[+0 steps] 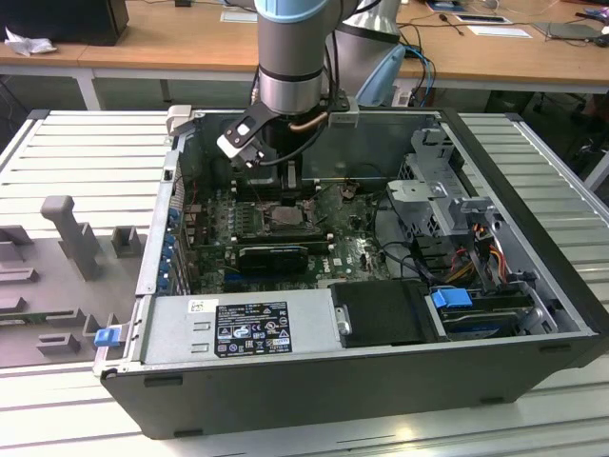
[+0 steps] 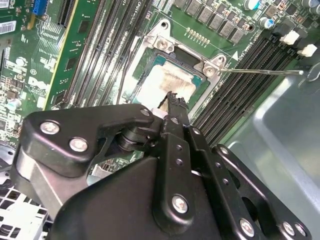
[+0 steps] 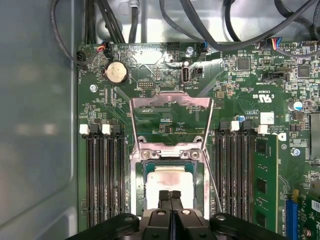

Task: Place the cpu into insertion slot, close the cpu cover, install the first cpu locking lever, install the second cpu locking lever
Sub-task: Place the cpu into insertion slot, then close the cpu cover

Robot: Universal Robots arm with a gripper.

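Gripper [image 3: 170,195] seen narrowed, fingers pressed together with nothing held, tips placed just above cpu [image 3: 172,179], cpu seated in insertion slot [image 3: 148,170], cpu cover [image 3: 170,101] swung open

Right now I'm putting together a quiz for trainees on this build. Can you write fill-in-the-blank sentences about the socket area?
1. The cpu cover of the insertion slot is ____, not closed.
2. The gripper is poised over the pale ____, which lies in that slot.
3. The round coin cell battery sits on a motherboard coloured ____.
Missing words: open; cpu; green.
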